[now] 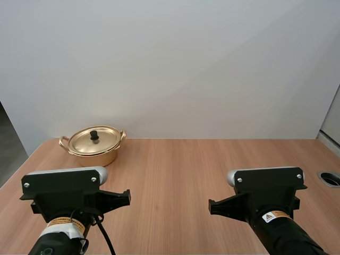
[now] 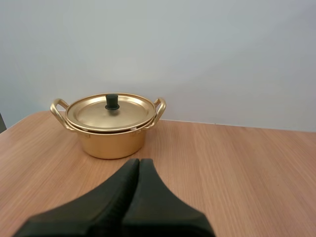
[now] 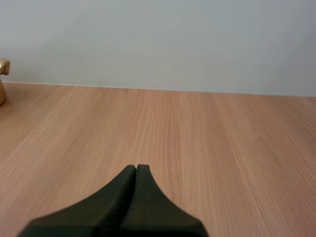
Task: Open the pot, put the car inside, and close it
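Note:
A small gold pot (image 1: pixel 94 146) with two loop handles stands at the far left of the wooden table, its gold lid (image 1: pixel 95 139) on, topped by a black knob (image 1: pixel 94 135). In the left wrist view the pot (image 2: pixel 112 139) sits straight ahead of my left gripper (image 2: pixel 138 162), whose fingers lie together as one dark wedge, well short of it. My right gripper (image 3: pixel 136 168) is likewise shut on nothing above bare wood; one pot handle (image 3: pixel 3 66) shows at that view's edge. In the high view both arms are raised near the table's front edge.
A round grommet hole (image 1: pixel 330 178) is set into the table at its right edge. A plain pale wall rises behind the table's far edge. Bare wood (image 1: pixel 212 164) stretches between the pot and the right side.

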Motion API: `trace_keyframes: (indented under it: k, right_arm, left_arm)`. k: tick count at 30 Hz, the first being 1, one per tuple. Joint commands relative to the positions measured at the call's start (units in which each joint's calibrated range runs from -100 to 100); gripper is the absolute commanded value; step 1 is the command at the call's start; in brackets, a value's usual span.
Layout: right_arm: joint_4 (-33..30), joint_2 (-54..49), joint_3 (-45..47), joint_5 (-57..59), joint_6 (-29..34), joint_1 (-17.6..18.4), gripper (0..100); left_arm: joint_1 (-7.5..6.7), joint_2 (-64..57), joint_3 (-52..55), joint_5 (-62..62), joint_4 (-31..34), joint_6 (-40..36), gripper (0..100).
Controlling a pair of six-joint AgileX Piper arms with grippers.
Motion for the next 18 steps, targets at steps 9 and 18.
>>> trace_keyframes:
  k: [9,18]
  right_arm:
    - [-14.97,-5.86,0.0,4.21,15.47,0.86,0]
    - [-19.66,-5.86,0.0,3.89,18.43,0.86,0]
  left_arm:
    - [0.03,0.0,0.0,0.09,0.06,0.02,0]
    - [0.03,0.0,0.0,0.09,0.06,0.02,0]
